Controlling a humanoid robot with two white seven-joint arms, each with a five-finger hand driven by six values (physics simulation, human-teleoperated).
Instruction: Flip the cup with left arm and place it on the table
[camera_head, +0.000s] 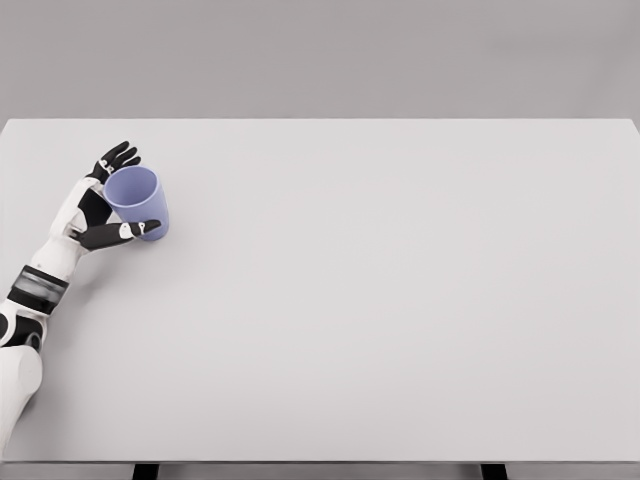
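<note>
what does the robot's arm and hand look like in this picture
Only the left arm shows: smooth white shell segments, a dark grey banded cuff near the wrist and black joints. The left hand has five fingers, black with white plates on the segments. No cables visible.

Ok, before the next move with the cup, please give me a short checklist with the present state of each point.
1. Left robot hand closed around the purple cup: ok.
2. Cup opening faces up: ok, the rim shows toward the camera.
3. Cup bottom resting on the table: cannot tell.
4. Table beside the cup bare: ok.
5. Right arm out of the way: ok, not in view.
</note>
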